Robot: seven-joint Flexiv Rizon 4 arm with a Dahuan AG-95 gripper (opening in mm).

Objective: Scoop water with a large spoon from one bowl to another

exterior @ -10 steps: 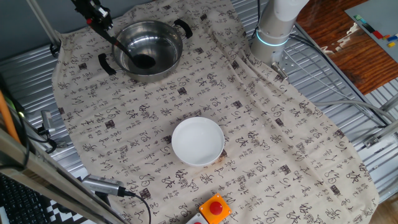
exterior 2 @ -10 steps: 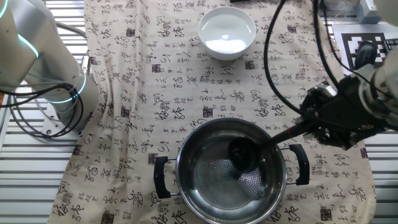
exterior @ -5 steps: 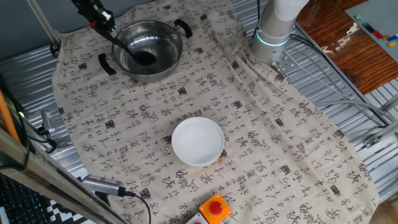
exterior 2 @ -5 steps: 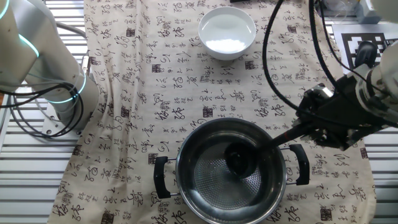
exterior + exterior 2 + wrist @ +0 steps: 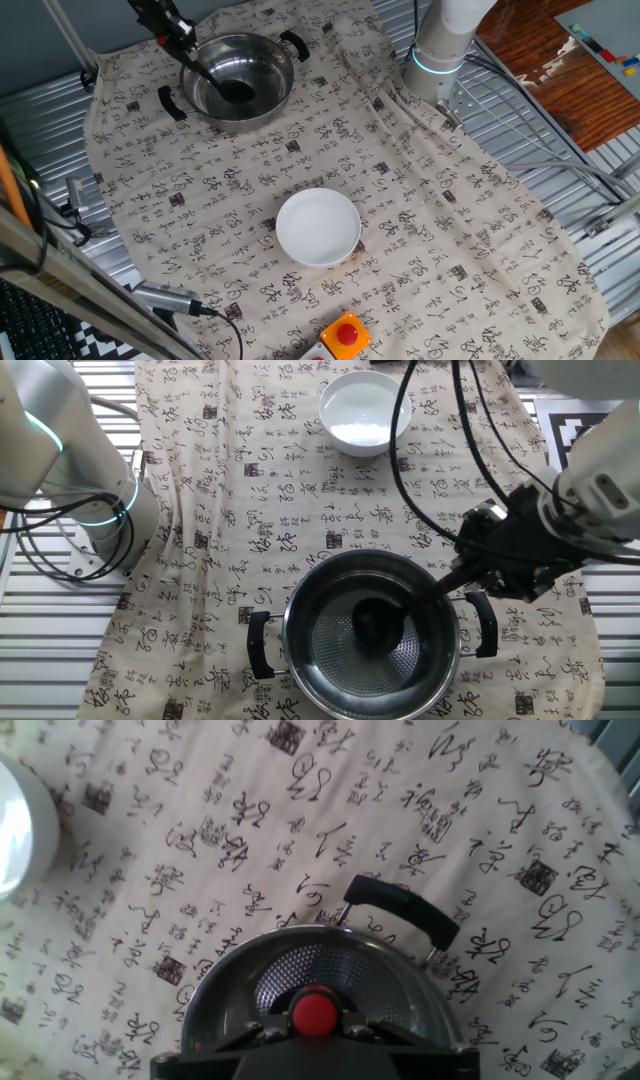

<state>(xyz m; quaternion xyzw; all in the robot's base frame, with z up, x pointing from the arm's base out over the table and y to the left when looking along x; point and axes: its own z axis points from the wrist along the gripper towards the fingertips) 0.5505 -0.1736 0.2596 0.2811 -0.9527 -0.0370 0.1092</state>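
The shiny steel pot (image 5: 240, 82) (image 5: 372, 636) (image 5: 330, 970) with two black side handles stands on the patterned cloth. The black ladle's scoop (image 5: 236, 93) (image 5: 374, 624) sits low inside the pot, its thin handle slanting up over the rim. My gripper (image 5: 166, 24) (image 5: 478, 565) is shut on the ladle's handle, beside the pot's rim. The handle's red tip (image 5: 314, 1012) shows between the jaws in the hand view. The plain white bowl (image 5: 318, 227) (image 5: 365, 412) (image 5: 18, 830) holds water and stands apart from the pot, across the cloth.
A red button on an orange base (image 5: 346, 334) sits at the cloth's edge beyond the white bowl. The arm's base (image 5: 440, 50) (image 5: 70, 460) stands at one side. Cables (image 5: 440, 420) hang over the cloth near the gripper. Ribbed metal (image 5: 520, 150) surrounds the cloth.
The gripper has shifted along the pot's rim, carrying the ladle's handle with it. The scoop has slid slightly toward the pot's middle.
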